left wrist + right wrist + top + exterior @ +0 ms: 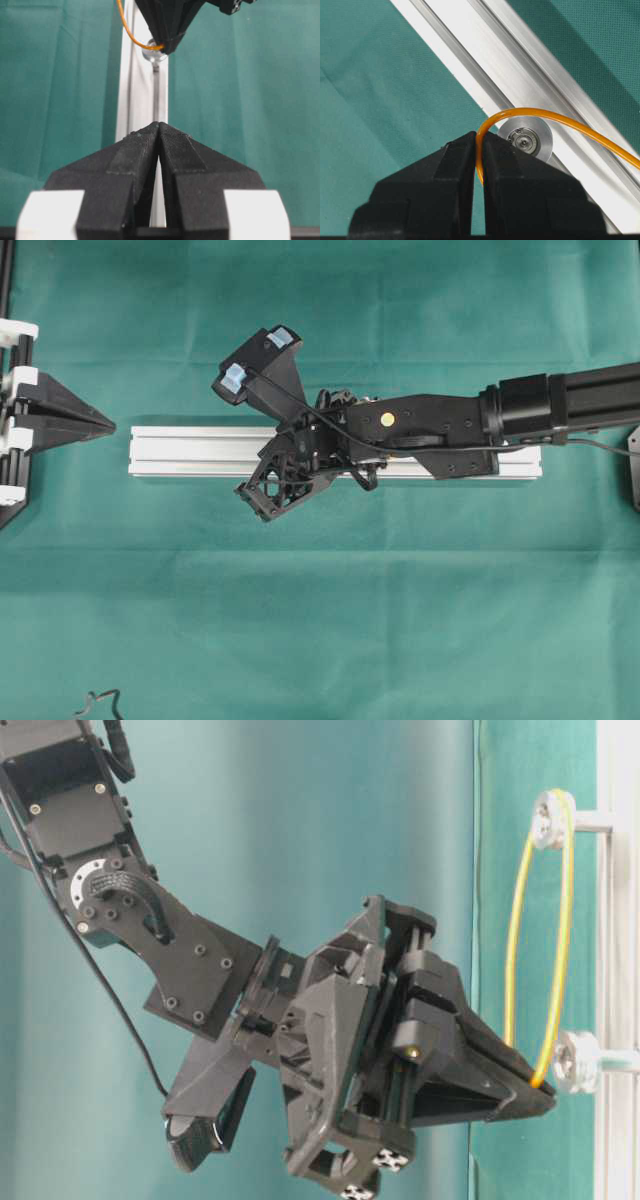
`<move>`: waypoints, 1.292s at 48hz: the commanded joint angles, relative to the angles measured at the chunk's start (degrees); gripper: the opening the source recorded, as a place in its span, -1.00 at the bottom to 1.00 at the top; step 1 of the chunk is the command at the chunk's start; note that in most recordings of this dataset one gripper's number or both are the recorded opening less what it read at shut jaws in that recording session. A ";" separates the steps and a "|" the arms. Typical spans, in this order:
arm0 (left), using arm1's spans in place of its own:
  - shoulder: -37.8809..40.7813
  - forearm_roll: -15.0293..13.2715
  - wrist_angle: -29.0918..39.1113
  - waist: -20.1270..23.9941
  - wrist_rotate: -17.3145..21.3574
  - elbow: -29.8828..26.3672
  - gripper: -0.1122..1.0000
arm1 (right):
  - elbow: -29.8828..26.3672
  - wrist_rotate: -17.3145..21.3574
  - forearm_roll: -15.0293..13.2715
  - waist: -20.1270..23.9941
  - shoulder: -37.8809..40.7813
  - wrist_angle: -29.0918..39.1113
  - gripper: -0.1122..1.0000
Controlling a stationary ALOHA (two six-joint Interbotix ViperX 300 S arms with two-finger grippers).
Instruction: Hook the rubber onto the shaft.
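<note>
The rubber (515,935) is a thin orange loop stretched upright between two silver-capped shafts on the aluminium rail (190,450). It runs over the upper shaft (548,820) down to the lower shaft (578,1062). My right gripper (540,1098) is shut on the rubber (479,155) right beside the lower shaft's round cap (525,140), and the band arcs over that cap's edge. Whether it sits in the groove is unclear. My left gripper (105,427) is shut and empty at the rail's left end, pointing along it (159,125).
The rail lies left to right across a green cloth (320,620). The right arm (560,405) reaches over the rail's right half. A black cable end (100,702) lies at the near left edge.
</note>
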 commanded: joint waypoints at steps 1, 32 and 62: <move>0.44 0.18 -0.53 0.09 0.09 -1.76 -0.80 | -1.76 0.09 -0.18 -0.09 -0.79 -0.70 -0.68; 0.44 0.09 -0.53 0.09 0.09 -1.67 -0.80 | -1.93 0.18 -0.26 -0.09 0.70 -2.02 -0.68; 0.44 0.18 -0.53 0.09 0.18 -1.58 -0.80 | -2.02 0.18 -0.18 -0.09 2.37 -2.99 -0.68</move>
